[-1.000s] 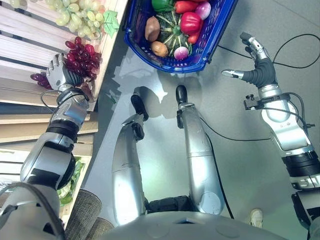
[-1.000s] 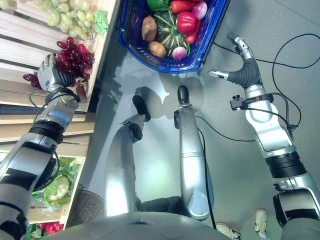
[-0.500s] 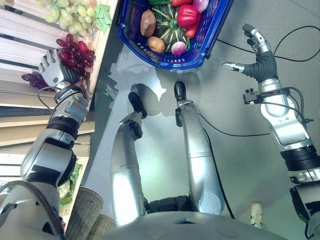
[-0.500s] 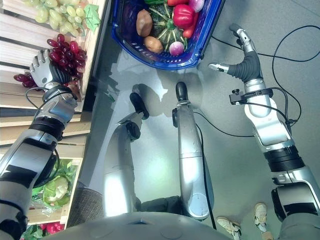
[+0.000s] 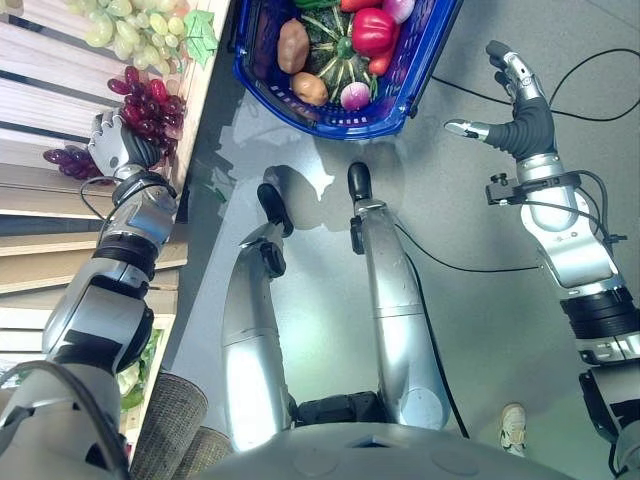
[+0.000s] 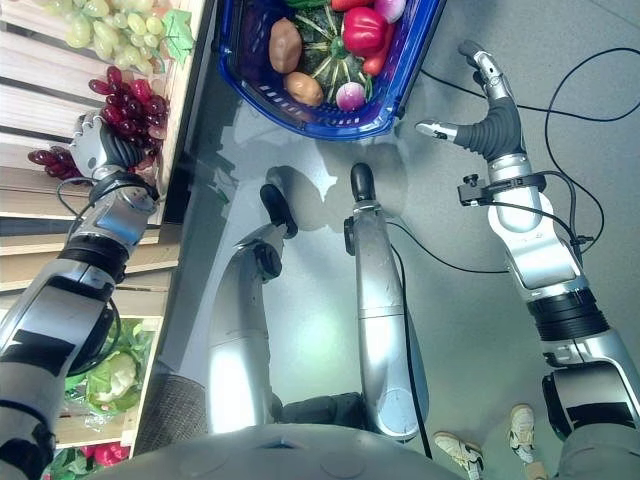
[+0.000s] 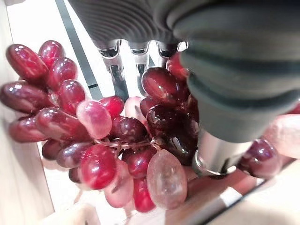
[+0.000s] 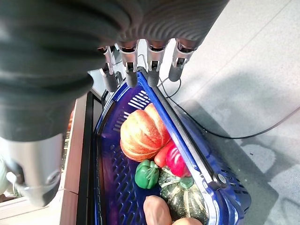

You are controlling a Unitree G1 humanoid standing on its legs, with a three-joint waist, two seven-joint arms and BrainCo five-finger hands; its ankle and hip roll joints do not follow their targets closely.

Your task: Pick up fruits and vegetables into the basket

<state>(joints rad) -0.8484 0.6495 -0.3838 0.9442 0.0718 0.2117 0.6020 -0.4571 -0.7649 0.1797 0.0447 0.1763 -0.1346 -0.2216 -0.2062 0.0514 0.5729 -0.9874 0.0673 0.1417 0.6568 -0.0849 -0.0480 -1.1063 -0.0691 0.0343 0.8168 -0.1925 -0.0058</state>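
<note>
A bunch of red grapes (image 5: 150,100) lies at the edge of a wooden shelf (image 5: 60,75) on my left. My left hand (image 5: 115,148) is on it. In the left wrist view its fingers reach in behind the red grapes (image 7: 108,136) and the thumb (image 7: 220,150) presses on the front, so it is closing on the bunch. The blue basket (image 5: 330,118) stands on the floor ahead, holding a red pepper (image 5: 372,30), a sweet potato (image 5: 292,45), a green squash (image 5: 335,62) and an orange pumpkin (image 8: 143,133). My right hand (image 5: 520,125) hovers open to the right of the basket.
Green grapes (image 5: 140,25) with a leaf lie further back on the same shelf. A lower shelf holds lettuce (image 6: 110,375). Grey floor (image 5: 480,330) stretches to the right of the basket rim (image 8: 187,145).
My left hand's fingers, spread over the red grapes before, are curling in around the bunch. The right hand has stayed open in about the same place.
</note>
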